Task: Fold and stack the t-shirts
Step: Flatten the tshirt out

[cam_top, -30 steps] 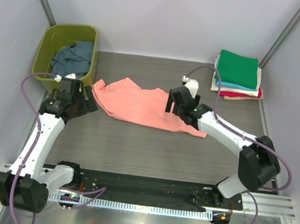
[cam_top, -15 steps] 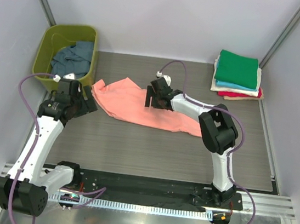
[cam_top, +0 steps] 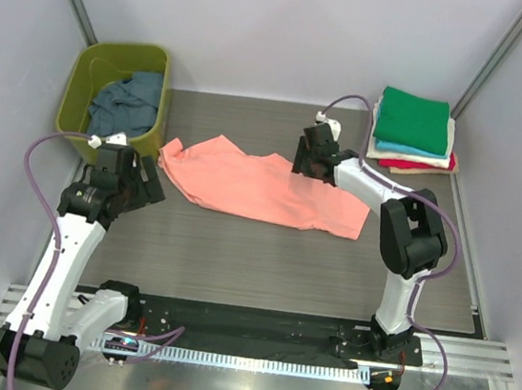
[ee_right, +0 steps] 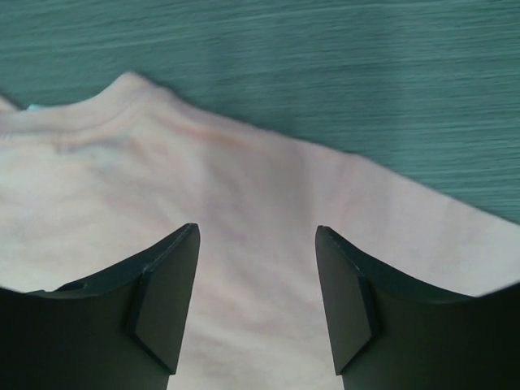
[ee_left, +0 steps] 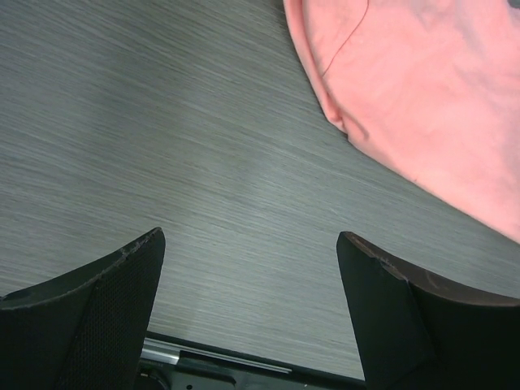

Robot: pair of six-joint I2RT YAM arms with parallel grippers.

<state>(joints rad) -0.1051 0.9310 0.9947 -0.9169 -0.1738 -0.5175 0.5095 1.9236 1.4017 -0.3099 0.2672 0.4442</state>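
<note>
Salmon-pink t-shirt [cam_top: 243,188] lay unfolded, both jaws apart and empty; you likely next needed grips on its edges.

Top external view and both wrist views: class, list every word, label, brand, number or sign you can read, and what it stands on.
None can be read.
Salmon-pink t-shirt: plain; a sliver of what may be a neck tag shows, nothing legible.
Folded t-shirt stack: no print.
Toothed rail at the near edge: any marks too small to read.
</note>
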